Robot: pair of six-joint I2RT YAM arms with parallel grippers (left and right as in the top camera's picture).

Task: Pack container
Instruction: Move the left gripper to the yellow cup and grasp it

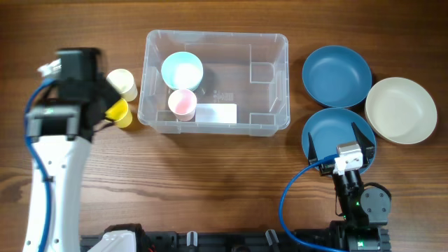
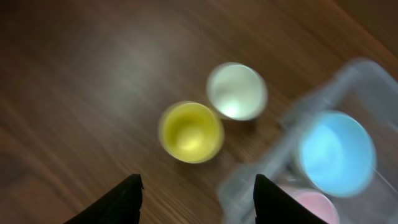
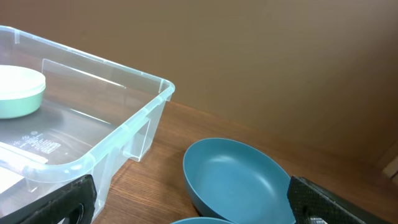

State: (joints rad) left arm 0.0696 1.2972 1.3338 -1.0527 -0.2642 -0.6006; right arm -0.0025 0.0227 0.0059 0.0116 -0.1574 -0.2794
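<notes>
The clear plastic container (image 1: 269,84) stands at the table's back middle with a white label on its bottom. Inside it are a light blue cup (image 1: 182,70) and a pink cup (image 1: 182,103). A yellow cup (image 1: 120,114) and a cream cup (image 1: 123,82) stand just left of it; both show in the left wrist view, yellow (image 2: 191,131) and cream (image 2: 236,91). My left gripper (image 2: 196,199) is open and empty above these cups. My right gripper (image 3: 189,202) is open and empty over the near blue bowl (image 1: 329,129), right of the container (image 3: 118,134).
A second blue bowl (image 1: 337,75) sits at the back right, also seen in the right wrist view (image 3: 239,177). A cream bowl (image 1: 401,110) sits at the far right. The left arm's blue cable (image 1: 31,115) hangs along the left side.
</notes>
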